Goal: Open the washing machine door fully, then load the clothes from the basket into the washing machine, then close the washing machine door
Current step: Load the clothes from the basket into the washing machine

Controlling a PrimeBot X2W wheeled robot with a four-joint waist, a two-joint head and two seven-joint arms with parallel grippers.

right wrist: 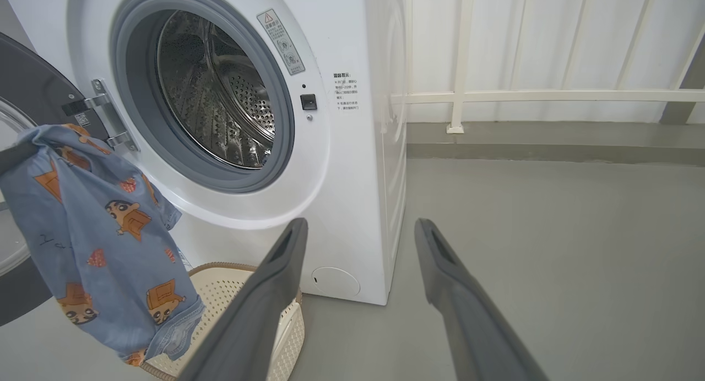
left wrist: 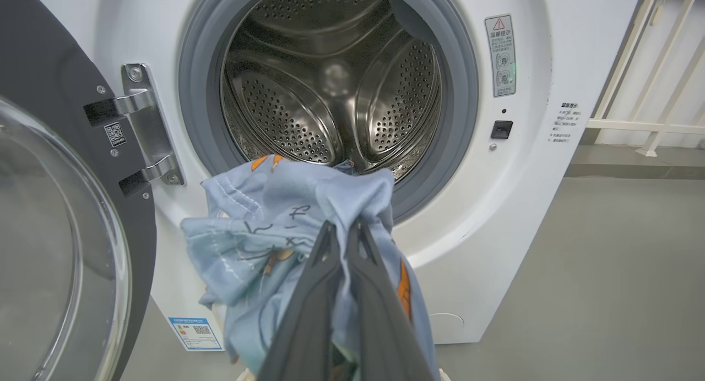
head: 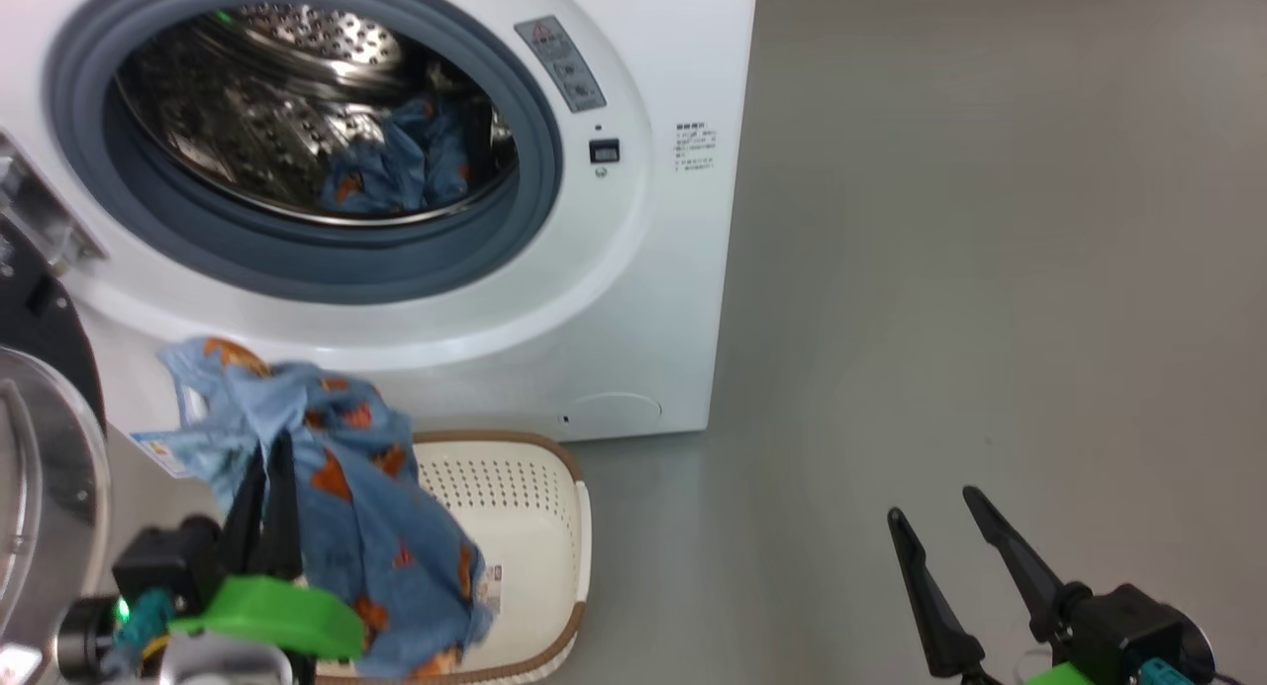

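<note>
Left gripper (head: 265, 467) grasping blue garment (head: 366, 507) above basket (head: 535, 507) before washing machine (head: 633, 269), second garment (head: 406, 165) inside its drum (head: 257, 101), door (left wrist: 49, 249) swung open at its left, right gripper (head: 932, 504) released, off to its right.

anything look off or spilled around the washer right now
Nothing stands out. One garment lies in the drum, and the other garment hangs from the left gripper over the basket.

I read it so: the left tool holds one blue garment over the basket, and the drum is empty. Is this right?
Not quite. The drum is not empty: the head view shows a second garment lying in it. The rest is right: the left tool holds one blue garment over the basket.
</note>
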